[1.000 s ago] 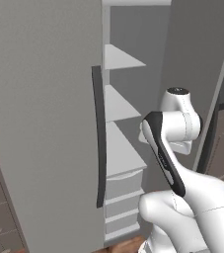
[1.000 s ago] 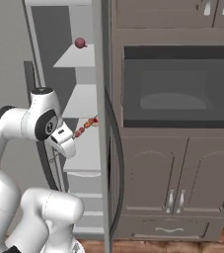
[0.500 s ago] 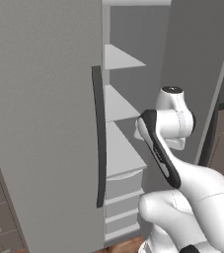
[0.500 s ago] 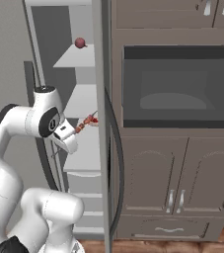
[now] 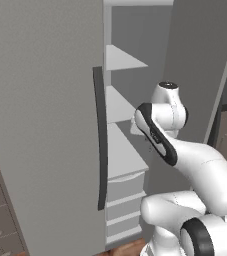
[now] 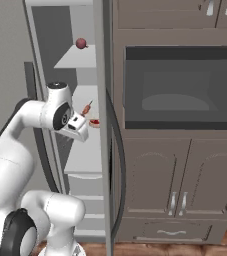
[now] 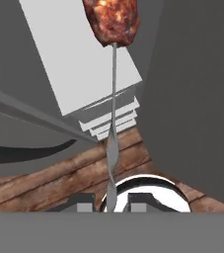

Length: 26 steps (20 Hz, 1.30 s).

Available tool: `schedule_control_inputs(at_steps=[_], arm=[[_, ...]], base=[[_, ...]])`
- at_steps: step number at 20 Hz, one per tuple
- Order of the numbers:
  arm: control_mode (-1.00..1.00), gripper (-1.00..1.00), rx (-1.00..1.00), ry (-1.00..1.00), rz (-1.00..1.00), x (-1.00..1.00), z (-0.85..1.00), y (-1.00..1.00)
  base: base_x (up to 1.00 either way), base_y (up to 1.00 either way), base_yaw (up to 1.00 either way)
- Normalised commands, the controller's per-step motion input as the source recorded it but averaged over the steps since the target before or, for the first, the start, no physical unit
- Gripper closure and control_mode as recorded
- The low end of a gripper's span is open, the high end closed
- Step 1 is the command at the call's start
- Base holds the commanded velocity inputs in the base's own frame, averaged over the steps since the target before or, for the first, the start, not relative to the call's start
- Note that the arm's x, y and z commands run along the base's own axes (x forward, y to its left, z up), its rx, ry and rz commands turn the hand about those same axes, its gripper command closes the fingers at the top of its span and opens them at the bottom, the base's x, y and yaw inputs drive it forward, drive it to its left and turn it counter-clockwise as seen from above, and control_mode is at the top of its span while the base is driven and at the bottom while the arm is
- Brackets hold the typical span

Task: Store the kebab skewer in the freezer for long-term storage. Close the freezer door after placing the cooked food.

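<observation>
Grey freezer (image 5: 195, 65), tall two-door unit, stands open at centre; pale shelves (image 5: 122, 155) and drawers (image 5: 125, 187) visible inside. Freezer door (image 5: 40, 125) swung open at right in left base view; shut door at left, w/ long dark vertical bar handle (image 5: 101, 145) on its edge. Dark built-in oven (image 6: 182, 87) sits to the right of the unit in right base view, above panelled cupboard doors (image 6: 177, 185). White arm (image 6: 32, 112) reaches into the open compartment at middle-shelf height. Gripper (image 7: 109, 196) clamped on the metal stick of the kebab skewer (image 7: 112, 69); skewer held off the shelf, meat end pointing up. Small round red item (image 6: 81, 43) rests on the upper shelf; another red item (image 6: 95, 121) lies on the lowest shelf near the gripper.
</observation>
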Motion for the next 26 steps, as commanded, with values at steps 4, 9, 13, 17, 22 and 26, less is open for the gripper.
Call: schedule_control_inputs(at_steps=[4, 9, 13, 17, 22, 26], arm=[[-1.00, 1.00, -0.01, -0.14, 0.25, 0.49, -0.03, 0.00], [-1.00, 1.00, -0.07, -0.12, 0.09, 0.49, 0.00, 0.01], [-1.00, 1.00, -0.05, -0.16, 0.02, 0.47, -0.01, 0.03], [-1.00, 1.00, -0.02, -0.20, 0.00, 0.44, -0.03, 0.03], [-1.00, 1.00, -0.01, -0.05, 0.00, 0.55, 0.00, 0.03], [-1.00, 1.00, 0.00, 0.03, 0.00, 0.53, 0.00, 0.06]], base=[[0.00, 0.00, 0.00], [0.00, 0.00, 0.00], [0.00, 0.00, 0.00], [0.00, 0.00, 0.00], [0.00, 0.00, 0.00], [0.00, 0.00, 0.00]])
